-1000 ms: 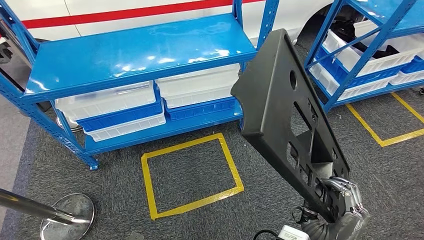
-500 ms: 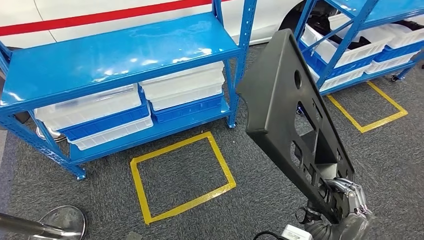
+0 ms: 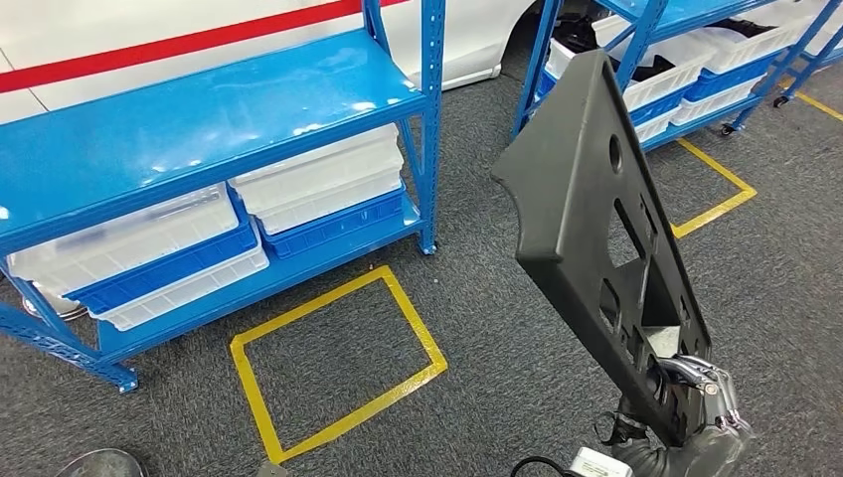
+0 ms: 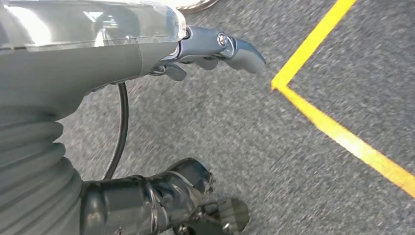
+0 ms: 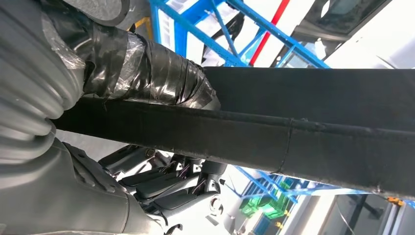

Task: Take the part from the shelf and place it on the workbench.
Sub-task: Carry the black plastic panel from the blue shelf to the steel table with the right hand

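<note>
Above bare carpet w/ yellow tape square (image 3: 333, 368): part (image 3: 596, 229) upright in right robot hand (image 3: 696, 402) (left robot hand (image 4: 147, 122) empty, fingers apart).

Part (image 3: 587, 219) matt black plastic; shelf (image 3: 189, 119) glossy blue metal; floor (image 3: 477, 328) rough grey carpet.

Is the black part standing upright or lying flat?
Roughly upright, leaning: the right hand grips the black part's lower end, above the floor.

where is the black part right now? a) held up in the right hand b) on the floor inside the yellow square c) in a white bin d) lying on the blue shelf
a: the black part stands tilted above the carpet, gripped at its lower end by the right hand.
</note>
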